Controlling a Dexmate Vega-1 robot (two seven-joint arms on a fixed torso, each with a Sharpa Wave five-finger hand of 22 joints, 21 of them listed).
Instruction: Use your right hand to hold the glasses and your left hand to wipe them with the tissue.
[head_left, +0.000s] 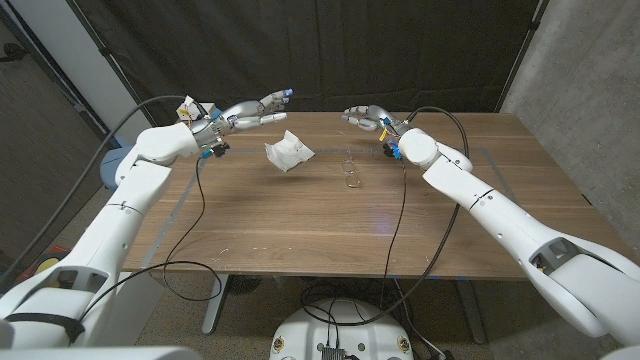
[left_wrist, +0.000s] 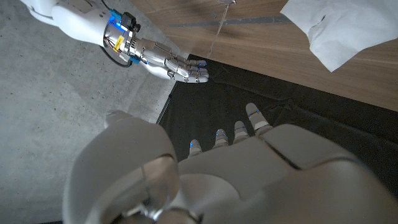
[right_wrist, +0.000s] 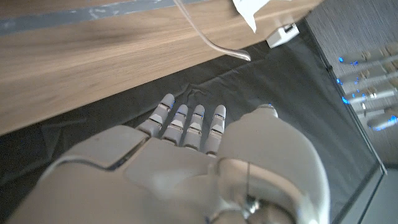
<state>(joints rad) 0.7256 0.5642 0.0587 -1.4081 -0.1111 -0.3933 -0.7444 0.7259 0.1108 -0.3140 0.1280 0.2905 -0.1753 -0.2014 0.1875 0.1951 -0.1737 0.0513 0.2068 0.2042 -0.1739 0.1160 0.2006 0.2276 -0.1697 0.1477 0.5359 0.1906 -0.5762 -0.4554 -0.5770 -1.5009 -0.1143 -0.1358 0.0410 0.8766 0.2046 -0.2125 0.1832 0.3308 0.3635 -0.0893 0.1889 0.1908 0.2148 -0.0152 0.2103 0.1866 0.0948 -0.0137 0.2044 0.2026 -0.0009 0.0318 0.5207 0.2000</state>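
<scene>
Hovering open at ten o'clock, fingers spread, holding nothing: left hand (head_left: 250, 110). Lying crumpled on the worktop (head_left: 300, 220) just beside it, at eleven o'clock: tissue (head_left: 288, 152). Sitting near centre, right of that: glasses (head_left: 350, 172). Hanging at one o'clock, empty, fingers extended: right hand (head_left: 367, 118).
</scene>
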